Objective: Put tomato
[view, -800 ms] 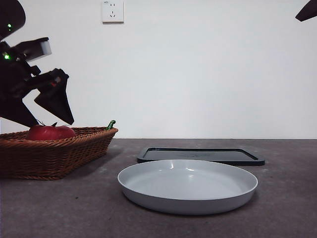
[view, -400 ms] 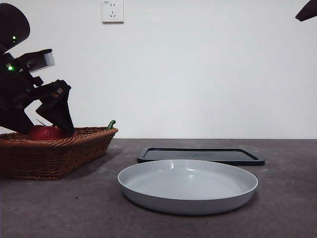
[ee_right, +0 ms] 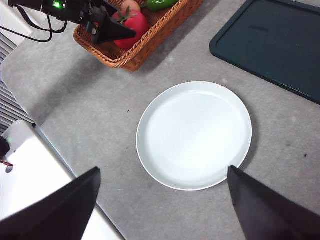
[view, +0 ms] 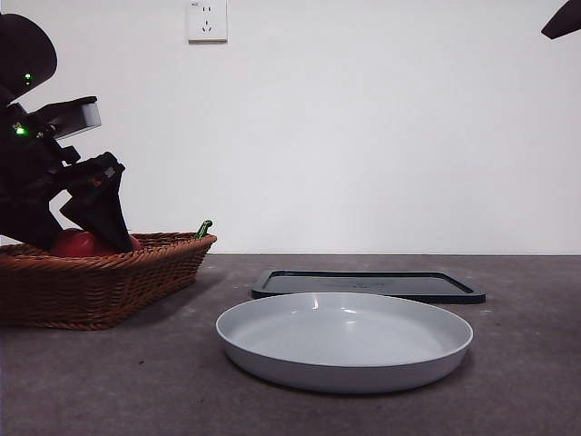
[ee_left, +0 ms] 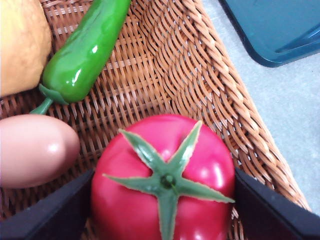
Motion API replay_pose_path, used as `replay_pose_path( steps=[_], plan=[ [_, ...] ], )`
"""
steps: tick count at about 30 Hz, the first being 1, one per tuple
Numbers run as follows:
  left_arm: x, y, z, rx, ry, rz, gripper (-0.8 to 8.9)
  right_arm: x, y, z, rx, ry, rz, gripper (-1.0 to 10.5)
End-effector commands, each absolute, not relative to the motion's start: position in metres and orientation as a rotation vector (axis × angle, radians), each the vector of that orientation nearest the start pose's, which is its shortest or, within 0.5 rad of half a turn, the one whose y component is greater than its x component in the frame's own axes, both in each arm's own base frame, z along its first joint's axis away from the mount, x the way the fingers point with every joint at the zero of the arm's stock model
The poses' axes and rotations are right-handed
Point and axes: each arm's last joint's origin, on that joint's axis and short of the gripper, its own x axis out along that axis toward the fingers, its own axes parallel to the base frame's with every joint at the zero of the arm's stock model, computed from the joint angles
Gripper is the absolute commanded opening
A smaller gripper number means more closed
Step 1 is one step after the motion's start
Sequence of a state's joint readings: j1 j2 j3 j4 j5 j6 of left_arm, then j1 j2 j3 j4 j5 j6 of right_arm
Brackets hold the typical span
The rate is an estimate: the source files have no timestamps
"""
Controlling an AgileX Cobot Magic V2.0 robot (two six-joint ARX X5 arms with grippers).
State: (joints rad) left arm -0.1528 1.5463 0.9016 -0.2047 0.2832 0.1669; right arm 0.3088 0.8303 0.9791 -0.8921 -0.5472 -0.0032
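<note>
The glossy red tomato (ee_left: 165, 185) with its green star-shaped calyx lies in the wicker basket (ee_left: 200, 75), at the far left of the front view (view: 77, 242). My left gripper (ee_left: 164, 176) is down in the basket, open, with one black jaw on each side of the tomato, close against it. In the front view the left gripper (view: 95, 213) half covers the fruit. The right wrist view shows the tomato (ee_right: 131, 22) under the left gripper (ee_right: 112, 30). My right gripper (ee_right: 165, 210) hangs open, high up, to the right of the white plate (ee_right: 195, 135).
The basket (view: 109, 282) also holds a green pepper (ee_left: 85, 50), a pale pink egg-shaped item (ee_left: 35, 150) and a yellow-orange item (ee_left: 20, 45). The white plate (view: 345, 377) sits mid-table, with a dark flat tray (view: 368, 283) behind it. A black tip of the right arm (view: 563, 18) shows top right.
The left gripper has come down into the basket, from above the tomato to astride it. The tomato, the plate and the right arm have not moved.
</note>
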Motion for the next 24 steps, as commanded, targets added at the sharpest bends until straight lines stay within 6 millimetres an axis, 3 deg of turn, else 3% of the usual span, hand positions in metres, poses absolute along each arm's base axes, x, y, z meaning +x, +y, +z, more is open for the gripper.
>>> replay_pose_path(
  steps=[1, 8, 14, 19, 24],
  plan=[
    [0.31, -0.057, 0.198, 0.104, 0.803, -0.48, 3.32, 0.133, 0.059, 0.337, 0.081, 0.739, 0.829, 4.0],
    [0.309, -0.057, 0.221, 0.076, 0.732, -0.477, 3.32, 0.133, 0.059, 0.337, 0.081, 0.739, 0.829, 4.0],
    [0.294, -0.063, 0.265, 0.054, 0.59, -0.515, 3.33, 0.133, 0.059, 0.337, 0.081, 0.738, 0.829, 4.0],
    [0.271, -0.083, 0.292, 0.054, 0.498, -0.63, 3.33, 0.133, 0.059, 0.337, 0.081, 0.738, 0.828, 4.0],
    [0.252, -0.117, 0.297, 0.088, 0.484, -0.767, 3.33, 0.133, 0.059, 0.337, 0.081, 0.737, 0.828, 4.0]
  ],
)
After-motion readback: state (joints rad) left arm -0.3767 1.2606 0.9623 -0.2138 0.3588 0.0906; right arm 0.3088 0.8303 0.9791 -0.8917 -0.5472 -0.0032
